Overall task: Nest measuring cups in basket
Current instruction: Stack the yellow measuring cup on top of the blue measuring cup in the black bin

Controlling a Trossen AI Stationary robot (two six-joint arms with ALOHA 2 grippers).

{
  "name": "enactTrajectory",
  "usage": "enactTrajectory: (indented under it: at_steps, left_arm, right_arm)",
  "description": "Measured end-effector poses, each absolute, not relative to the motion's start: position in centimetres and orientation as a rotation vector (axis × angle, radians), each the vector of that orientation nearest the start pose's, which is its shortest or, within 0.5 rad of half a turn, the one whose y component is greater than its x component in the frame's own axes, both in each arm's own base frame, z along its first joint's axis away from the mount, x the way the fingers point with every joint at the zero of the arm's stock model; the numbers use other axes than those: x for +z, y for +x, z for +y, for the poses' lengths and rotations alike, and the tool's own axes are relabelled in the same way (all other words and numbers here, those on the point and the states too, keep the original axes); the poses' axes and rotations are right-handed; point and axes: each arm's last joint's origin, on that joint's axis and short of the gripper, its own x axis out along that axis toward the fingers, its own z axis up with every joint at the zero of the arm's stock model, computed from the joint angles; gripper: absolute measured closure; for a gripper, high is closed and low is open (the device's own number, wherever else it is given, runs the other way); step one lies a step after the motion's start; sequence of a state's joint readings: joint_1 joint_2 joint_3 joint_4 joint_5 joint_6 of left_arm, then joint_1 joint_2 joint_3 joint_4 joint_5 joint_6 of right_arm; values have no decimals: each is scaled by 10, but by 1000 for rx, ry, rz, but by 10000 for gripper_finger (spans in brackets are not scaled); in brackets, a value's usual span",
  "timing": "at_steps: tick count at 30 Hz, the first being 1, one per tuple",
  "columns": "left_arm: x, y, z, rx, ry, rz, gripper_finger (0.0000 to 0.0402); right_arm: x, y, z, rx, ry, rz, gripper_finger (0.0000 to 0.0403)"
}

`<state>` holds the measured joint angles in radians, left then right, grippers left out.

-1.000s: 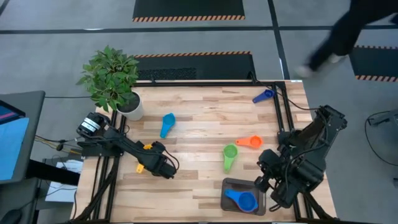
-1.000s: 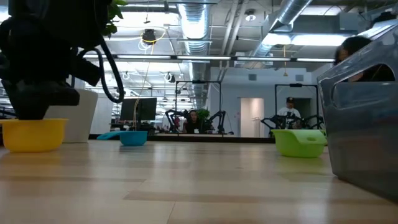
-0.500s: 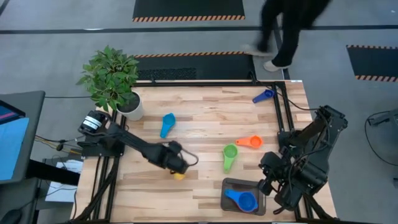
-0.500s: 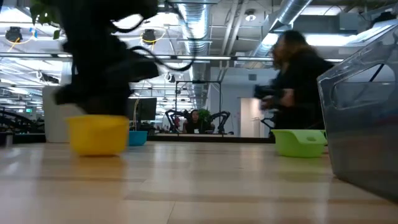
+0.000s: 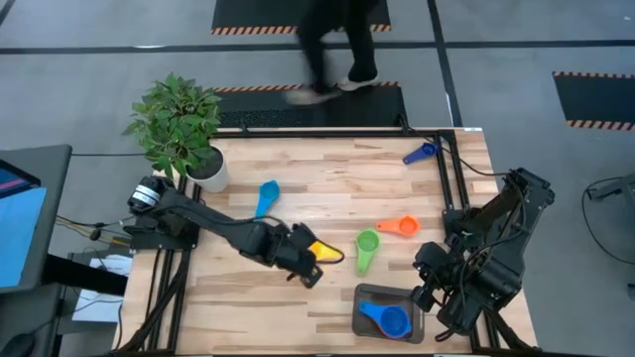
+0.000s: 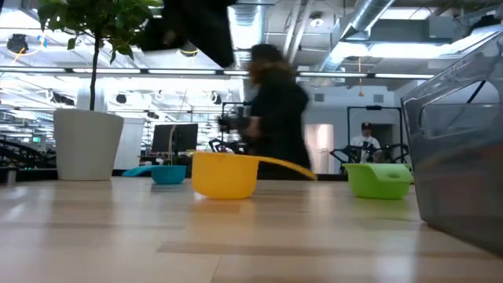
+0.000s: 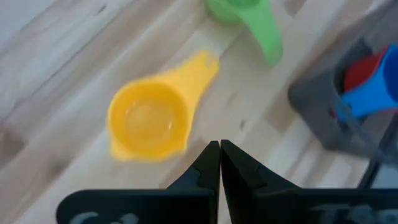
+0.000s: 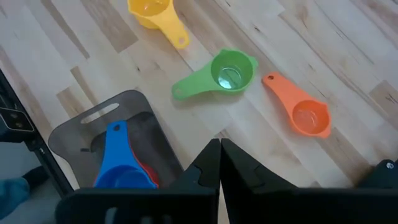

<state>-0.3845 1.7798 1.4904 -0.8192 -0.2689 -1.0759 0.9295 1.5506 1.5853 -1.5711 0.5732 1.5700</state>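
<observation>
My left end effector (image 7: pixel 219 149), fingers pressed together, has pushed the yellow cup (image 5: pixel 323 252) rightward across the table (image 5: pixel 327 188), nearer the green cup (image 5: pixel 366 245).

Wooden table (image 5: pixel 327 188) with scattered cups (image 5: pixel 366 248), basket (image 5: pixel 365 297), plant (image 5: pixel 184 134)

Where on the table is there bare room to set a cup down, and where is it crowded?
Bare wood: the middle back, between the light-blue cup and dark-blue cup; also the front left, below the left arm. Crowded: front right, around the yellow cup, green cup, orange cup and basket.
</observation>
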Motion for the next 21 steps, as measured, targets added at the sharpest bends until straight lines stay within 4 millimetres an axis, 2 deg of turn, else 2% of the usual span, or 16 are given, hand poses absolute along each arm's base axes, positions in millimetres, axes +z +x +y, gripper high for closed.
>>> enactTrajectory:
  at_steps: [2,4,9,12,16,21]
  left_arm:
    - [267,339,-142,454,-625,996,401]
    - [261,335,-152,456,-616,1019,401]
    - [222,348,-169,503,-529,1024,402]
    - [204,359,-169,504,-522,1034,402]
    - [176,367,-168,505,-505,1131,402]
    - [163,366,-169,511,-496,1201,402]
  right_arm:
    - [343,169,200,-570,347,952,376]
    - [343,169,200,-570,347,952,382]
    - [343,169,200,-571,347,951,387]
    - [343,169,200,-571,348,951,382]
    - [343,169,200,-571,348,952,371]
    - [343,168,200,-569,357,973,371]
